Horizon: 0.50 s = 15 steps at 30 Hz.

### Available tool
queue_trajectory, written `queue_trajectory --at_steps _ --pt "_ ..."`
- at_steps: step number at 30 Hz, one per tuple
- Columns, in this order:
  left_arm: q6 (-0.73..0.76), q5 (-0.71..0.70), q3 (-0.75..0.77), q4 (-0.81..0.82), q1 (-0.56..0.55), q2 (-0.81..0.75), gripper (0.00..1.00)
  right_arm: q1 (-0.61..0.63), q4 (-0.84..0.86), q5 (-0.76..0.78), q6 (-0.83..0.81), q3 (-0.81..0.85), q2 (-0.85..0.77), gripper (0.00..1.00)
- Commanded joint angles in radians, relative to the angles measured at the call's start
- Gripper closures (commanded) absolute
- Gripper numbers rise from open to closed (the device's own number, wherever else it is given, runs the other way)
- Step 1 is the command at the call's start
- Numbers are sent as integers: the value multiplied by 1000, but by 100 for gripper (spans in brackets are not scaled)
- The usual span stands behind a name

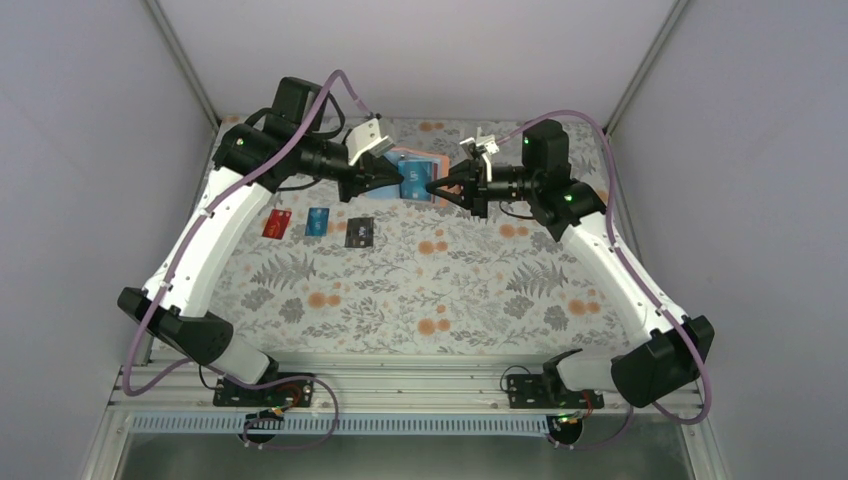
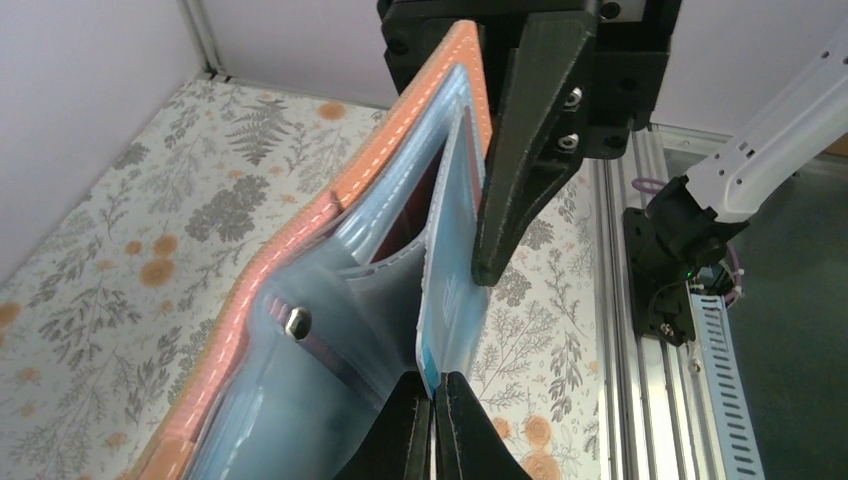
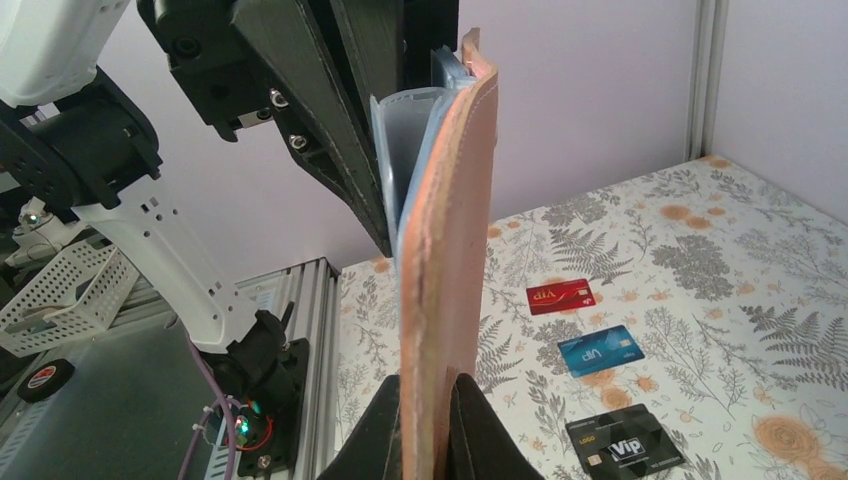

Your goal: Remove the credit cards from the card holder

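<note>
Currently both arms reach inward over the far side of the worktop [image 1: 450,290], forearms roughly level, meeting at the card holder [image 1: 415,175], which is held on edge in the air between them.

- Left end effector [image 2: 432,425]: clamped tight on the holder's glossy light blue inner leaf.
- Right end effector [image 3: 436,432]: pinched closed on its tan, stitched outer edge.
- Red card [image 1: 277,223], blue card [image 1: 318,222], black card [image 1: 359,232]: flat rectangles in a row on the floral cloth.

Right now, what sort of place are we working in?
Probably an enclosed robot test booth: plain pale wall panels on three sides, an aluminium rail along the near edge, and a floral cloth covering the work surface.
</note>
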Motion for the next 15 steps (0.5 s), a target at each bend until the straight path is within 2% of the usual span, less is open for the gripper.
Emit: queue_trajectory --at_steps 1,10,15 --pt "84 -25 12 -32 17 -44 98 -21 5 -22 -16 -16 -28 96" --pt "118 -33 37 -49 58 -24 98 -35 -3 -53 -53 -29 -61 96" --pt "151 29 71 -96 67 0 98 -39 -10 -72 -64 -28 -61 96"
